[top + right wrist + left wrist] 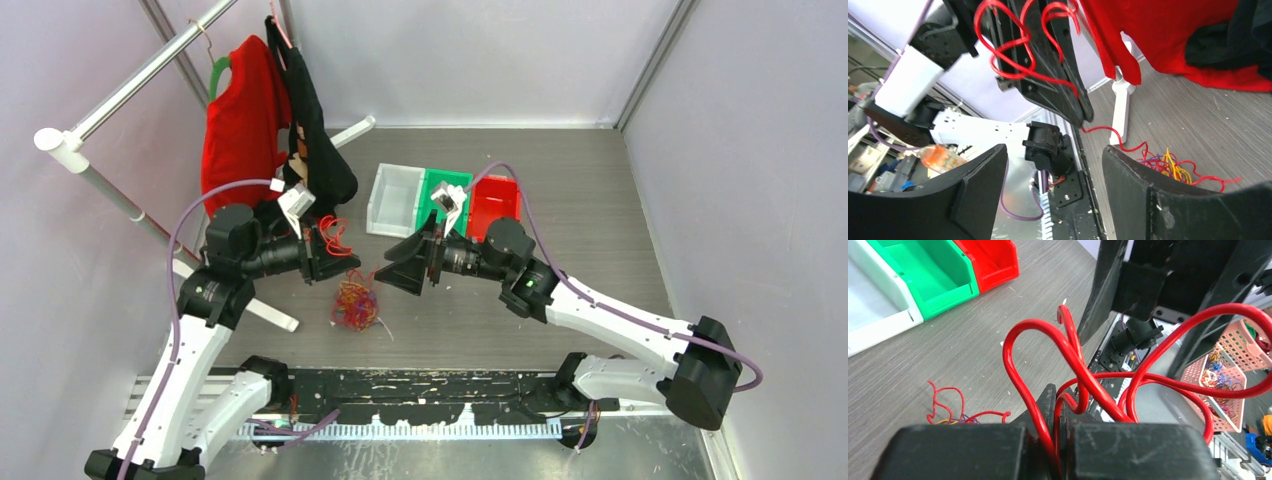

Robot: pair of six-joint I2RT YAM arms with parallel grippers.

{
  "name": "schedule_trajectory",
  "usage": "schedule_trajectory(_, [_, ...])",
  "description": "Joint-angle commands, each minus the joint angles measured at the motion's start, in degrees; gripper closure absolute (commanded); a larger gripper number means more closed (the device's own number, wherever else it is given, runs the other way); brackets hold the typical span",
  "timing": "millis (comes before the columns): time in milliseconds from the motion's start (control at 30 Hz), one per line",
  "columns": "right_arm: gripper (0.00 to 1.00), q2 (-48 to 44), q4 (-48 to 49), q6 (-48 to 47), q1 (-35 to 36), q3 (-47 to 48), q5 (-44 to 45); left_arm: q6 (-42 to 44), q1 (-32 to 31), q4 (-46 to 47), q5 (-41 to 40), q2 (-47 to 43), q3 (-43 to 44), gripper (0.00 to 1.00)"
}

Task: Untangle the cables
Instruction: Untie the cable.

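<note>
Left wrist view: left gripper [1060, 412] jaws clamp a red cable [1040, 335] trailing into the cable tangle [355, 303]. Right gripper [1054, 150] jaws stand apart near that tangle. Pull hard and you may drag or tighten it.

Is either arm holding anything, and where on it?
The left tool pinches a red cable at a bend in its looped middle; the loops stick out over the side of the fingers. The right tool is open and empty.
</note>
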Motion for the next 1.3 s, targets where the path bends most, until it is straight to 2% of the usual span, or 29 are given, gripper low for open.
schedule_trajectory(0, [0.25, 0.14, 7.48, -5.53, 0.05, -2.26, 0.30, -3.47, -0.18, 4.92, 2.30, 0.44, 4.57, 1.00])
schedule_trajectory(100, [0.25, 2.92, 10.02, -6.83, 0.72, -1.29, -0.01, -4.82, -0.23, 5.65, 2.78, 1.72, 6.89, 1.00])
schedule_trajectory(300, [0.24, 8.68, 9.08, -13.79, 4.02, 4.19, 3.01, -7.41, -0.25, 6.17, 3.32, 3.30, 11.41, 1.00])
schedule_trajectory(433, [0.26, 12.29, 9.81, -16.28, 5.95, 6.41, 7.35, -8.40, -0.19, 6.09, 3.97, 3.86, 14.27, 1.00])
schedule_trajectory(600, [0.34, 17.05, 12.28, -15.56, 6.89, 7.12, 10.93, -9.59, -0.24, 6.07, 4.67, 4.72, 18.19, 1.00])
schedule_trajectory(1000, [0.40, 22.27, 16.79, -11.59, 8.60, 4.38, 14.24, -9.31, -0.22, 5.86, 5.15, 9.92, 35.49, 1.00])
schedule_trajectory(1267, [0.40, 24.68, 18.78, -8.98, 8.60, 3.83, 14.13, -8.54, -0.19, 5.91, 3.64, 14.14, 48.50, 1.00])
